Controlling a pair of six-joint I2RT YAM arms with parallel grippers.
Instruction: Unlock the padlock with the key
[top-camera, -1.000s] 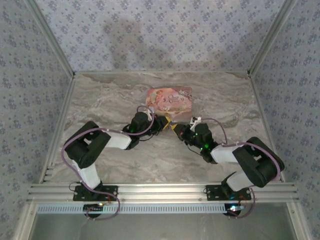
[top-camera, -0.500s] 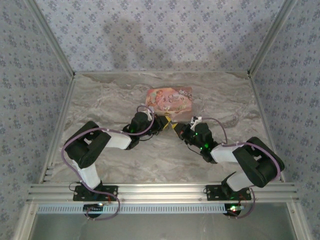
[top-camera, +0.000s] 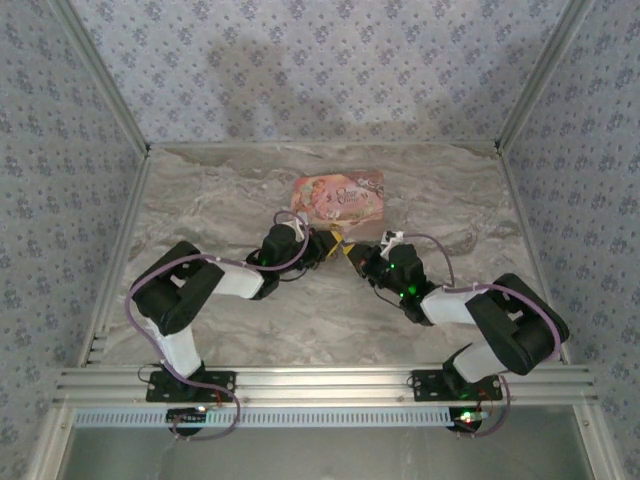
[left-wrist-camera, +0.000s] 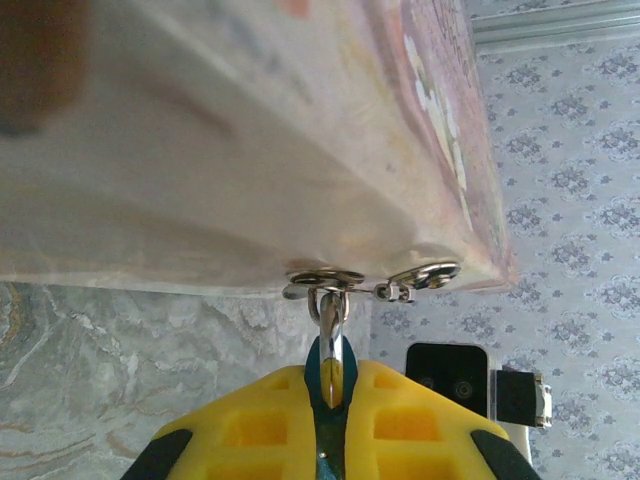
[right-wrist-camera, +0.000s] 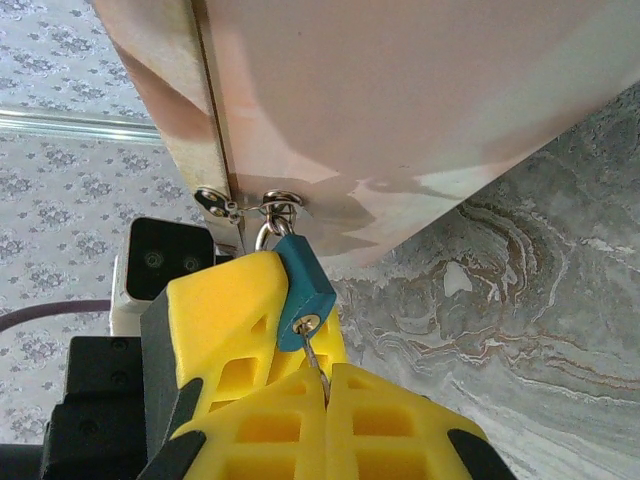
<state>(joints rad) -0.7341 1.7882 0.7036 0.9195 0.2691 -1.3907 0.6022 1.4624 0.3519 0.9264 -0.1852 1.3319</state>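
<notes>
Since a second ago, just a slight creep left and farther in by the right gripper (right-wrist-camera: 326, 395), clenched on the key (right-wrist-camera: 317, 358). Meets the left gripper (left-wrist-camera: 328, 390) tip to tip now, itself clamped on the teal padlock (right-wrist-camera: 300, 285), hung from the hasp ring (left-wrist-camera: 322, 279) at the near edge of the pink box (top-camera: 340, 197). Seems to leave the key seated in the keyhole (right-wrist-camera: 308, 322); likely ready for turning. No sprung shackle (left-wrist-camera: 330, 318) yet.
</notes>
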